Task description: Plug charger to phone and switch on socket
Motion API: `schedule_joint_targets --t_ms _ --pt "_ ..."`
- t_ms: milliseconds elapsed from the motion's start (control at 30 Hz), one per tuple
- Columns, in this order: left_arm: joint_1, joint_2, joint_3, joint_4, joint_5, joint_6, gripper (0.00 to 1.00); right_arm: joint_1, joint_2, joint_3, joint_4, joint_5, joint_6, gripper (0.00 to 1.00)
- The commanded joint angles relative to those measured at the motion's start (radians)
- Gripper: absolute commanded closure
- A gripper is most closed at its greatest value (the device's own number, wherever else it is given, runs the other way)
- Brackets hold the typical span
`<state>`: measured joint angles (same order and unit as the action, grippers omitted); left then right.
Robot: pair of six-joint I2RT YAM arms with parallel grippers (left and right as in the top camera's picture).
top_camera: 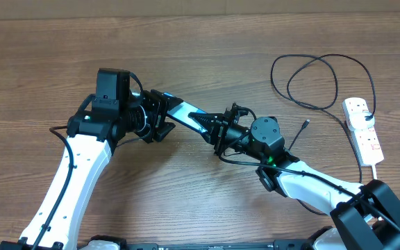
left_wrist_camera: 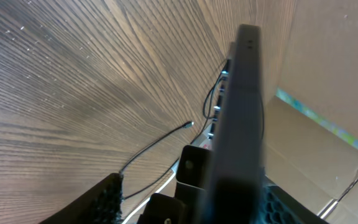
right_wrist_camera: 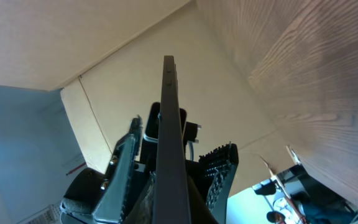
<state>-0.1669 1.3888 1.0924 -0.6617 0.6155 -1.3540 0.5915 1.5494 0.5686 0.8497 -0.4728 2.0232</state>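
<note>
The phone [top_camera: 188, 114] hangs in the air between my two grippers, tilted, with its light blue screen partly showing. It is edge-on in the left wrist view [left_wrist_camera: 242, 106] and in the right wrist view [right_wrist_camera: 169, 124]. My right gripper [top_camera: 221, 132] is shut on one end of it [right_wrist_camera: 176, 186]. My left gripper [top_camera: 160, 118] is around the other end with its jaws wide [left_wrist_camera: 191, 202]; the phone lies against one finger only. The black charger cable [top_camera: 311, 76] lies looped at the back right, its tip [top_camera: 305, 123] free on the table. The tip also shows in the left wrist view [left_wrist_camera: 190, 124]. The white socket strip [top_camera: 363, 132] lies at the right edge.
The wooden table [top_camera: 186, 42] carries the strip's white cord [top_camera: 375, 170], which runs toward the front right. The right arm's base [top_camera: 373, 215] fills the front right corner. A cardboard wall [right_wrist_camera: 123, 68] stands past the table's edge.
</note>
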Motion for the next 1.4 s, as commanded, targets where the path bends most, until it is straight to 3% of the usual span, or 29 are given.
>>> schedule_joint_targets --t_ms 0,67,400,733,900,1067,1367 --pt "-0.004 0.001 -0.003 0.002 -0.025 0.031 0.53 0.005 -0.019 0.024 0.015 0.002 0.139 0.96" --pt "-0.004 0.001 -0.003 0.002 -0.032 0.031 0.58 0.005 -0.019 0.024 0.016 -0.006 0.139 0.96" --pt "-0.005 0.001 -0.003 0.010 -0.059 0.030 0.59 0.010 -0.019 0.024 0.012 -0.043 0.139 0.96" --pt "-0.058 0.001 -0.003 0.153 -0.076 0.034 0.78 0.021 -0.019 0.024 0.010 -0.036 0.139 0.96" --pt "-0.084 0.001 -0.004 0.169 -0.092 0.035 0.83 0.021 -0.019 0.024 0.010 -0.036 0.139 0.96" --pt "-0.095 0.001 -0.004 0.176 -0.090 0.033 0.95 0.021 -0.019 0.024 0.009 -0.026 0.139 0.96" --pt "-0.095 0.001 -0.004 0.254 0.014 0.030 0.96 0.021 -0.019 0.024 0.009 -0.021 0.139 0.96"
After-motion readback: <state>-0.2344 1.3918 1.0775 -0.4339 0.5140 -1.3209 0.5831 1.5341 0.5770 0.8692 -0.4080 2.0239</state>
